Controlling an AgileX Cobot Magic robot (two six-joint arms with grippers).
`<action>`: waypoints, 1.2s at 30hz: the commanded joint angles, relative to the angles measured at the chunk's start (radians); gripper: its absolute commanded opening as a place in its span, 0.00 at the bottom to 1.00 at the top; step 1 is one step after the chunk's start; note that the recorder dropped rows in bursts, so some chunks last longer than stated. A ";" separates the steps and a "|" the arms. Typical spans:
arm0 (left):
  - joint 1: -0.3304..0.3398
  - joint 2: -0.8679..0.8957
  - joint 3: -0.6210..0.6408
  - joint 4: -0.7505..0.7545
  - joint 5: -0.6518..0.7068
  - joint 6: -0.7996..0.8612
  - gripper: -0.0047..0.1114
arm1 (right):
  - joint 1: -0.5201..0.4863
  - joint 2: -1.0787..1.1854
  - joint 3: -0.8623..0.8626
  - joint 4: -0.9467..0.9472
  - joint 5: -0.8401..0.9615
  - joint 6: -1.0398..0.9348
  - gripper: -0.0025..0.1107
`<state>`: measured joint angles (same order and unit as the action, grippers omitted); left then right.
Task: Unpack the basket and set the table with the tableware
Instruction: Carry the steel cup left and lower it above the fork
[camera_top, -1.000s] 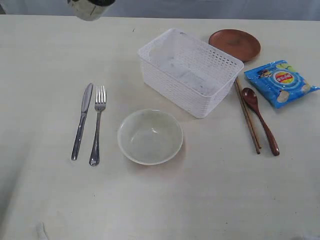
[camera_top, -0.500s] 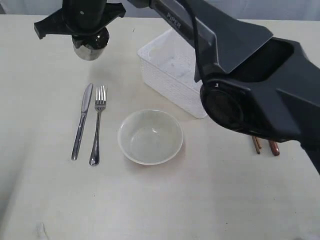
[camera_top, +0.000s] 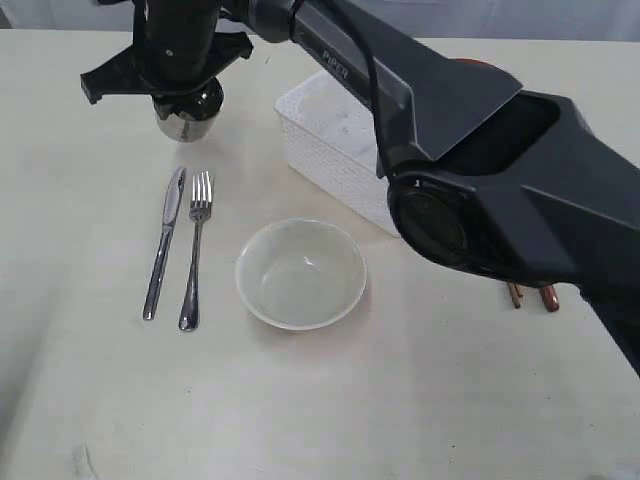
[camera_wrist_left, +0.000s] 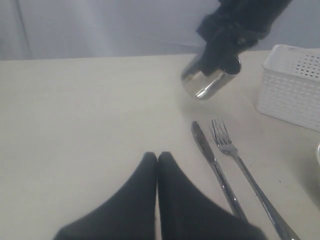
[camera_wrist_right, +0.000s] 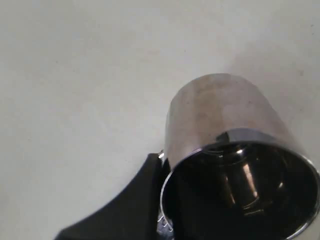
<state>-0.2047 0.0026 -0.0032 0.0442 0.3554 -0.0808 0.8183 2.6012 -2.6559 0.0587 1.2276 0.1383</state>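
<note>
Right now the steel mug (camera_top: 186, 112) hangs tilted in the right fingers (camera_top: 187, 90), which grasp it at the rim; it is a plain, mirror-bright cylinder with a dark mouth. As far as I can judge it is lifted off the counter (camera_top: 90, 400), just past the tips of the knife (camera_top: 165, 240) and fork (camera_top: 195, 250) and left of the white lattice basket (camera_top: 335, 140). The pale bowl (camera_top: 300, 272) sits in front of the basket, right of the fork. My left fingers (camera_wrist_left: 157, 157) are pressed together on nothing, well above the counter, away from the knife. The right arm (camera_top: 480, 170) crosses the scene and hides much of the basket; only the ends of the chopsticks (camera_top: 515, 293) and wooden spoon (camera_top: 548, 297) show, and a sliver of the brown plate (camera_top: 482, 65). White lettering on the arm reads PIPER.
</note>
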 joint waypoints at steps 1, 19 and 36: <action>-0.005 -0.003 0.003 0.008 -0.011 -0.004 0.04 | -0.002 0.032 -0.005 -0.007 -0.007 0.004 0.02; -0.005 -0.003 0.003 0.008 -0.011 -0.004 0.04 | -0.046 0.055 -0.005 0.002 -0.007 0.034 0.02; -0.005 -0.003 0.003 0.008 -0.011 -0.004 0.04 | -0.052 0.068 -0.005 0.030 -0.007 0.018 0.02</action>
<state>-0.2047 0.0026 -0.0032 0.0442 0.3554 -0.0808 0.7761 2.6621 -2.6559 0.0779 1.2219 0.1629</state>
